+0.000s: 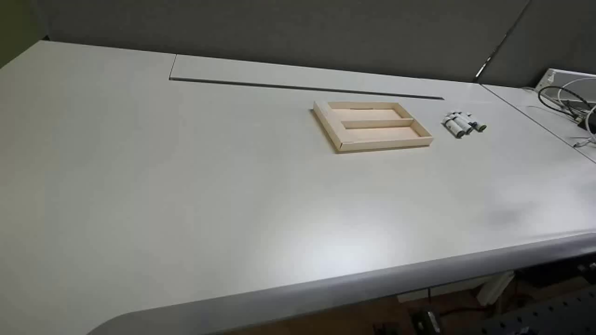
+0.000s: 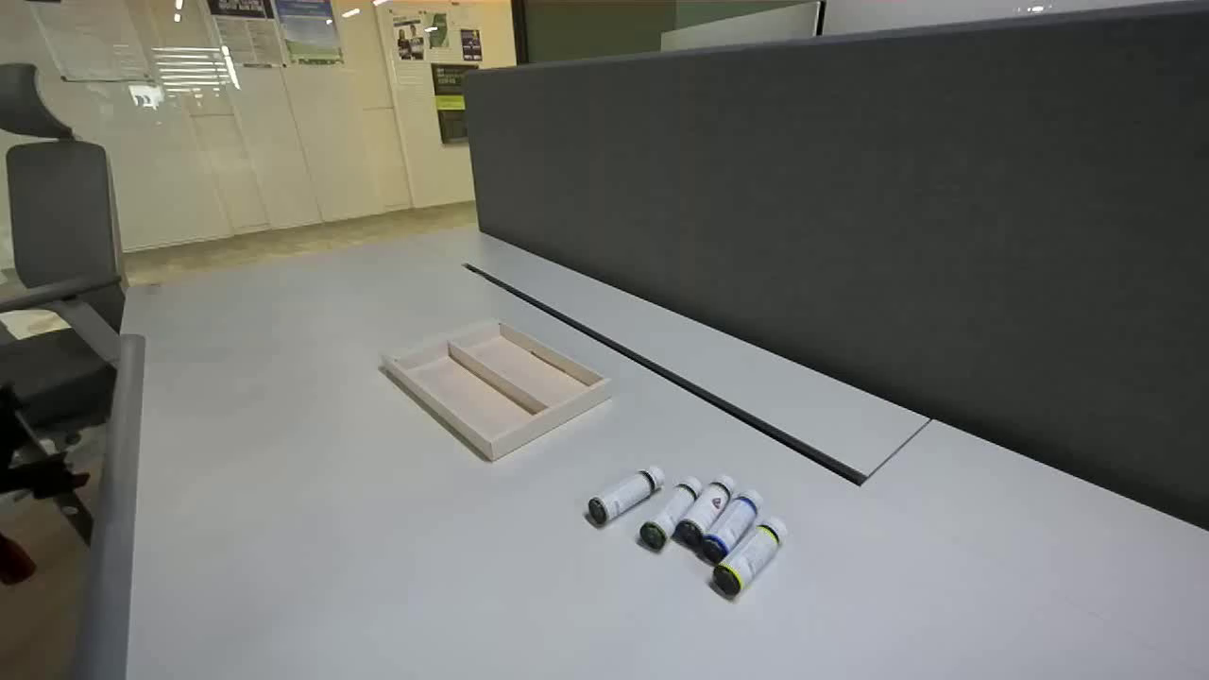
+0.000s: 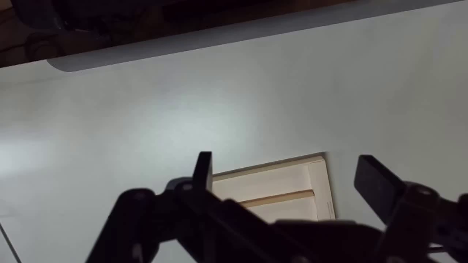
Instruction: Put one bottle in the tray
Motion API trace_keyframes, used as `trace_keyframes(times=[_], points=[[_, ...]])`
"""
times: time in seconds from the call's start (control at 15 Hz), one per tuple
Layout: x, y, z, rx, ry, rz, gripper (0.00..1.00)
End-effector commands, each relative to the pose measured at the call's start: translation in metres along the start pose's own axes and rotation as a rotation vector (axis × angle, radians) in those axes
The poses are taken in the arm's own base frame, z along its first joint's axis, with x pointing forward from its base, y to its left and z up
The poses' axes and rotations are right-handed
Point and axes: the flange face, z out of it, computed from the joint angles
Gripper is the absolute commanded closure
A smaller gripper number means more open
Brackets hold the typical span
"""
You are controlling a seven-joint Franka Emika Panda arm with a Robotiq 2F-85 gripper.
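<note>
Several small white bottles with dark ends lie on their sides on the table; they show in both exterior views point(image 1: 454, 127). One bottle point(image 2: 626, 496) lies slightly apart and nearest the tray; the rest lie close together. The light wooden tray point(image 2: 548, 420) has a raised rim and a divider that makes two long compartments. It also shows in an exterior view point(image 1: 386, 144) and partly in the wrist view point(image 3: 322, 182). My gripper point(image 3: 285, 159) is open with nothing between its fingers, above the table, and hides part of the tray. It shows in neither exterior view. No bottle shows in the wrist view.
A grey partition point(image 2: 831, 236) stands along the table's back edge. A dark slot point(image 1: 302, 88) runs in the tabletop before it. Cables point(image 1: 570, 104) lie at the table's far end in an exterior view. A rounded grey edge point(image 1: 326, 291) bounds the table's front. A chair point(image 2: 66, 217) stands beyond it.
</note>
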Motion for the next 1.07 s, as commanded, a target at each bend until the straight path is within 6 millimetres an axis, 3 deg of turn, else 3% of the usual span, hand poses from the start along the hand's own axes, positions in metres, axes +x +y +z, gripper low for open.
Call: trace_keyframes(times=[0.0, 0.53, 0.8, 1.0], points=[[0.0, 0.0, -0.001, 0.0, 0.0, 0.0, 0.0], [0.0, 0.0, -0.001, 0.0, 0.0, 0.0, 0.0], [0.052, 0.001, 0.026, 0.064, 0.02, -0.117, 0.0], [0.108, 0.003, 0.067, 0.053, 0.09, -0.285, 0.0]])
